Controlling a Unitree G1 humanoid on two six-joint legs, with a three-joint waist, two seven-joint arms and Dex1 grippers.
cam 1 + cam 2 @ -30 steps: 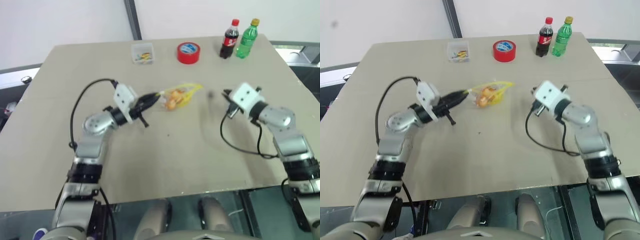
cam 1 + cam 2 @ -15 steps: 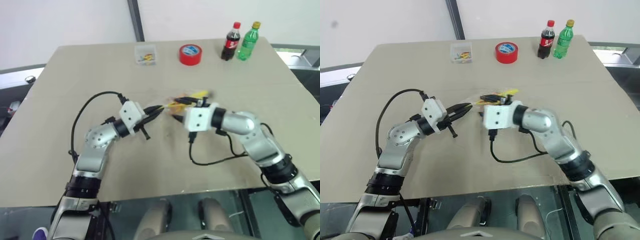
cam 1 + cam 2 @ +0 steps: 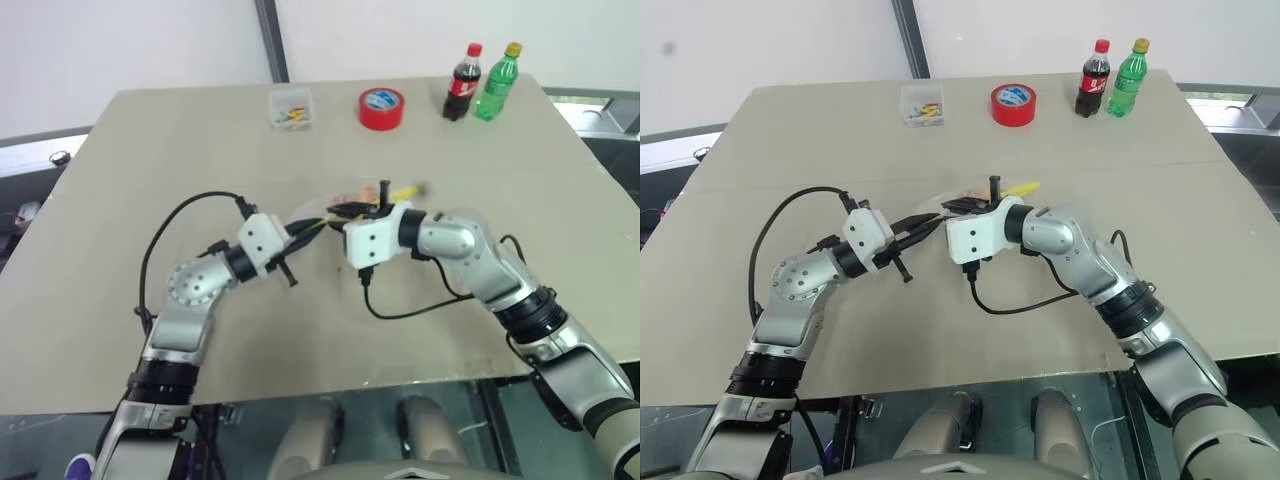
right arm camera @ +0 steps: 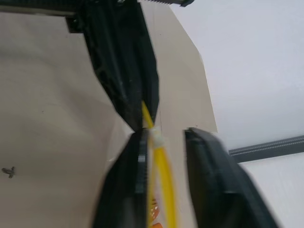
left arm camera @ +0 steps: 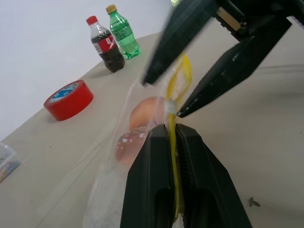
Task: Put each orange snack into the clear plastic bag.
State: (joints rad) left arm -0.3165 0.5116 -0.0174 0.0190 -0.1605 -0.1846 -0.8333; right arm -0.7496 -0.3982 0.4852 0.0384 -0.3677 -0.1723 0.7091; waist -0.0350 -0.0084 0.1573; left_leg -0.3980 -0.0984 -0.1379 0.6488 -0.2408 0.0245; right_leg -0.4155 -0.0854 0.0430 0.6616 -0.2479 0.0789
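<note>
Bag first: the clear plastic bag hangs crumpled between my two pincers over the middle of the bench, its yellow strip standing up along the mouth. Inside it I can see the orange snacks, one rounded piece above and a second, redder-looking lump just below it, both pressed against the crinkly film. From my head views the bag is mostly hidden behind my right wrist, with a bit of yellow poking out toward the far right of it.

My left pincer is clenched on the yellow strip; the two black fingers lie tight together with the strip running up between them. It points level, toward the bench's middle.

My right pincer meets it from the other side. Its fingers stand a little apart, one on each side of the yellow strip just beyond my left fingertips. In the right wrist view one finger sits against the strip and the other is clear of it, so it is parted and I cannot tell that it grips anything.

Along the far edge of the bench sit a small clear box with coloured bits in it, a red tape roll, a cola bottle with a red cap, and a green bottle with a yellow cap right beside it, toward the far right corner.
</note>
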